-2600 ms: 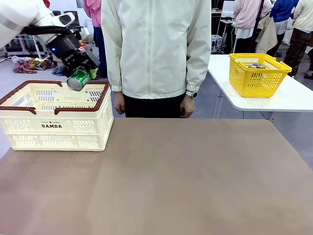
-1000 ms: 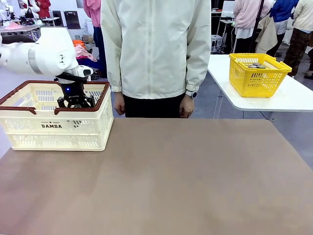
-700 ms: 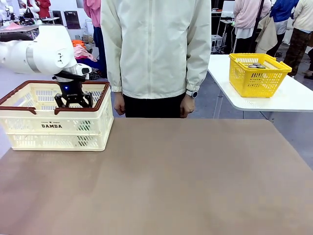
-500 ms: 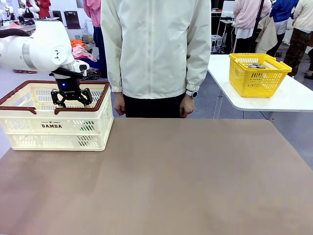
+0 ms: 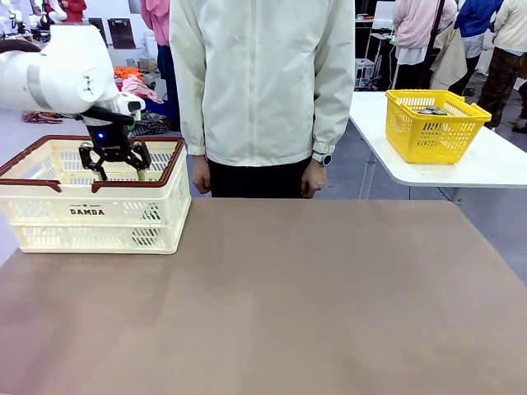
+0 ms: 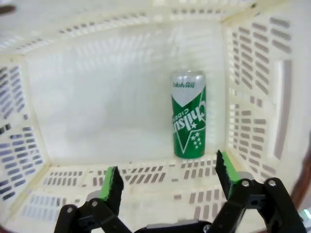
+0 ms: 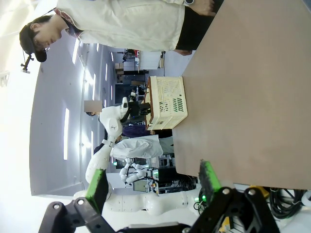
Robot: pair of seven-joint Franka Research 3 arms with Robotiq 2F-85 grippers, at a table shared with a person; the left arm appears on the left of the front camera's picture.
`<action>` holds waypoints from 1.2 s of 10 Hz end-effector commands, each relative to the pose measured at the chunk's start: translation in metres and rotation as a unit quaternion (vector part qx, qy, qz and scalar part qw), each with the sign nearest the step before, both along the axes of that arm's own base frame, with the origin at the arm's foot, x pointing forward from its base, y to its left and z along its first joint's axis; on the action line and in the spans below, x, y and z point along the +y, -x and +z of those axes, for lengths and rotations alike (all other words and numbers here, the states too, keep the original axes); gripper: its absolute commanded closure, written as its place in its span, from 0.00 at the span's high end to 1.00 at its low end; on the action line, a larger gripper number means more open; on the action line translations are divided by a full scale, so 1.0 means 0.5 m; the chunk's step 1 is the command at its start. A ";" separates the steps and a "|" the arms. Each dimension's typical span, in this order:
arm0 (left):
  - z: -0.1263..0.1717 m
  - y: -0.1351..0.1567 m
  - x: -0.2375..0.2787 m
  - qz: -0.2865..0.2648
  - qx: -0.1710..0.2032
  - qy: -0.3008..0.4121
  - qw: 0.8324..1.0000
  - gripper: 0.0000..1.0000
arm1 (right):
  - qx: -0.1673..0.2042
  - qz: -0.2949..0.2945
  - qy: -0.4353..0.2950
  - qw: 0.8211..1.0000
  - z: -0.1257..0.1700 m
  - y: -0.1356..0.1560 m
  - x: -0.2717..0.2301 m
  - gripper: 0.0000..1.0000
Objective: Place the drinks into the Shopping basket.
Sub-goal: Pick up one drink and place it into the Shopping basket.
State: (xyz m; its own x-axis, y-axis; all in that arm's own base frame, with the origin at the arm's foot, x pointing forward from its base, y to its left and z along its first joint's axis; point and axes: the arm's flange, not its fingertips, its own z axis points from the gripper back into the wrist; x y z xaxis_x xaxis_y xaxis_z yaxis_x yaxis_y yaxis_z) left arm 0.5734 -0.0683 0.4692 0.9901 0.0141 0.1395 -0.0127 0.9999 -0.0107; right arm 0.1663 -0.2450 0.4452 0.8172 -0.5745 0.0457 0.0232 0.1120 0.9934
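On the surface [image 5: 313, 296], the basket [image 6: 252, 58] held a green can [image 6: 188, 116] lying beyond the left gripper's [image 6: 168, 170] spread fingers [image 6: 112, 183], its axis crossing their gap.

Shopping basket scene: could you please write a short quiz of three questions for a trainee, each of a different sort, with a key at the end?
1. True or false: the left tool is shut on the green Chilsung cider can.
2. Which word is printed on the side of the Shopping basket? A) POCARI B) DAMDA C) FRANKA
3. Fill in the gap: the right tool is ____ and holds nothing.

Key: 1. False: the left tool is open above the can, which lies on the basket floor. 2. B. 3. open.
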 end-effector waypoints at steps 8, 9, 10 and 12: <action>0.102 0.591 0.290 -0.142 -0.037 0.427 0.892 1.00 | -0.007 -0.005 -0.006 1.000 0.007 -0.003 0.006 1.00; 0.042 0.620 0.311 -0.129 -0.062 0.471 0.871 1.00 | -0.007 -0.005 -0.006 1.000 0.007 -0.003 0.006 1.00; -0.019 0.618 0.329 -0.120 -0.080 0.513 0.846 1.00 | -0.007 -0.005 -0.006 1.000 0.007 -0.003 0.006 1.00; 0.022 0.640 0.314 -0.134 -0.061 0.476 0.867 1.00 | -0.007 -0.005 -0.006 1.000 0.007 -0.003 0.006 1.00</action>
State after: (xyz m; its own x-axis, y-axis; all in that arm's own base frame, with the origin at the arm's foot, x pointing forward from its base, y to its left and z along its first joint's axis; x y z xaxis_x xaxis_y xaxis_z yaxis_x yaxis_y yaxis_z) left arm 0.2597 0.1088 0.4519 0.9559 0.0110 0.2935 0.2581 0.4453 -0.8574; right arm 0.1664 -0.2449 0.4453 0.8175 -0.5741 0.0452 0.0240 0.1123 0.9934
